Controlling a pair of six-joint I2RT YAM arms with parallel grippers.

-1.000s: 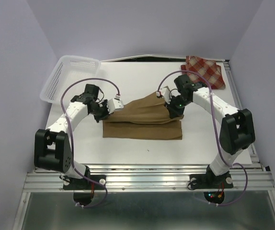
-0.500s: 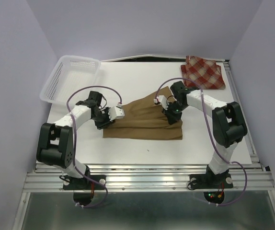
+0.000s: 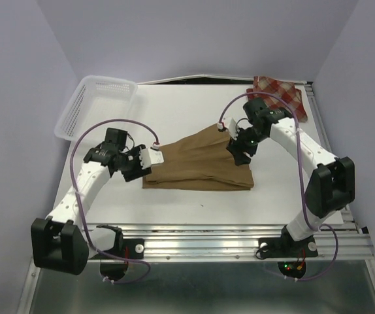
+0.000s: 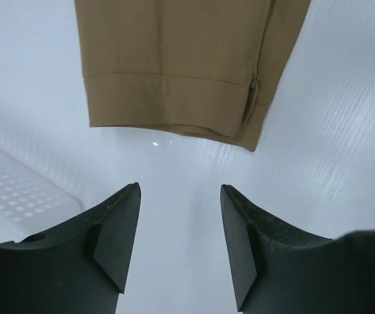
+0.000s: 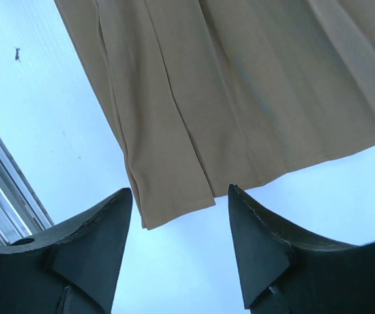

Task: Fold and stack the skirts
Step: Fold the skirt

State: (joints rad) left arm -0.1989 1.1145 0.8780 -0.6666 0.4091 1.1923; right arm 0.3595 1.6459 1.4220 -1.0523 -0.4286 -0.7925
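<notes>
The tan-brown skirt [image 3: 197, 165] lies folded flat in the middle of the table. My left gripper [image 3: 155, 157] hovers just off its left end, open, with only bare table between the fingers; in the left wrist view [image 4: 179, 190] the skirt's hemmed edge [image 4: 174, 98] lies ahead of the tips. My right gripper [image 3: 238, 152] is open above the skirt's right end; its near right corner [image 5: 174, 190] shows between the fingers of this gripper [image 5: 179, 191], untouched. The red-and-cream plaid skirt [image 3: 285, 98] lies at the back right corner, partly behind the right arm.
A white mesh basket [image 3: 96, 104] sits tilted over the table's back left edge, and its rim [image 4: 11, 196] shows in the left wrist view. The metal rail [image 3: 200, 239] runs along the near edge. Purple cables loop over both arms.
Both grippers have opened and let go of the tan skirt. Its raised near edge has dropped onto the lower layer. The left gripper drew back to the left; the right one lifted off.
</notes>
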